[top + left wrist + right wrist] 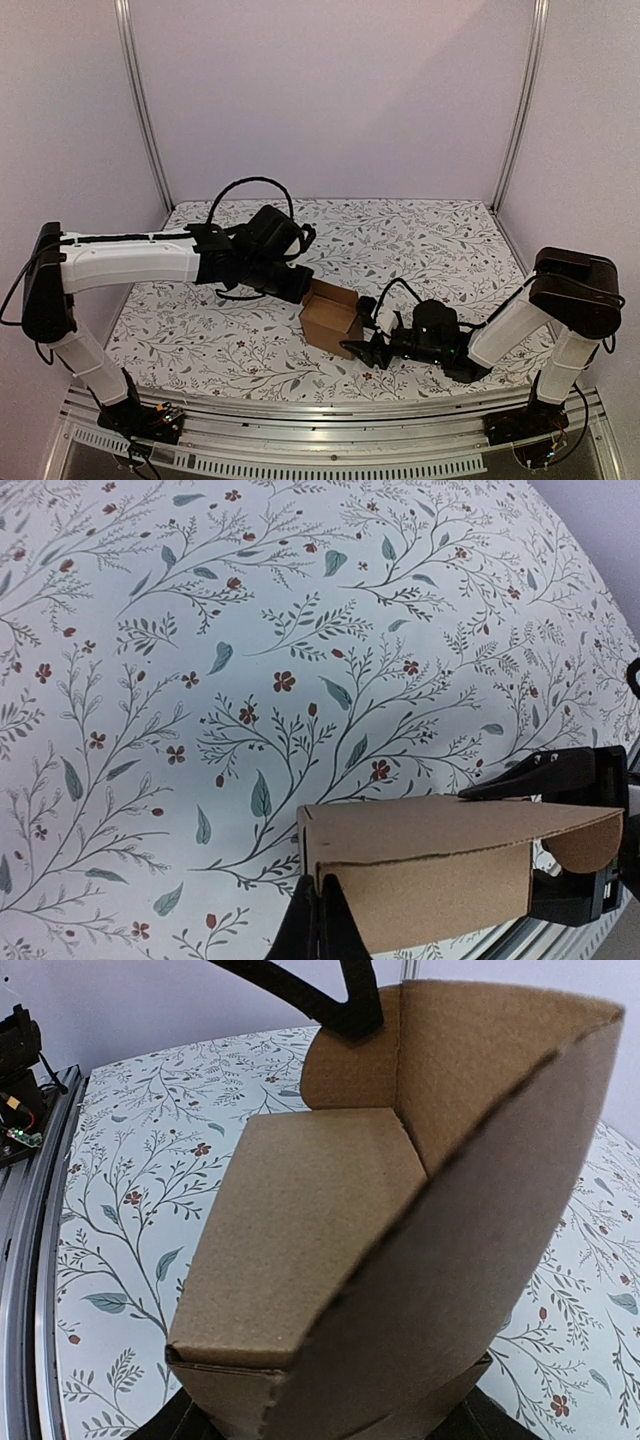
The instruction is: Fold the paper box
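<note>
The paper box (331, 318) is a small brown carton standing on the table, partly folded, with one rounded flap up. My left gripper (303, 288) is at its far left corner. In the left wrist view the gripper (322, 925) has its fingers pressed together on the edge of a wall of the box (430, 880). My right gripper (363, 347) is at the box's near right side. In the right wrist view the gripper (330, 1425) has its fingers spread to either side of the box's base (300, 1230), touching it. The raised flap (480, 1160) hides much of that view.
The table (200, 330) has a floral-patterned cover. A metal rail (300, 405) runs along its near edge, close in front of the box. Grey walls and upright posts (145, 110) stand to the left, right and back.
</note>
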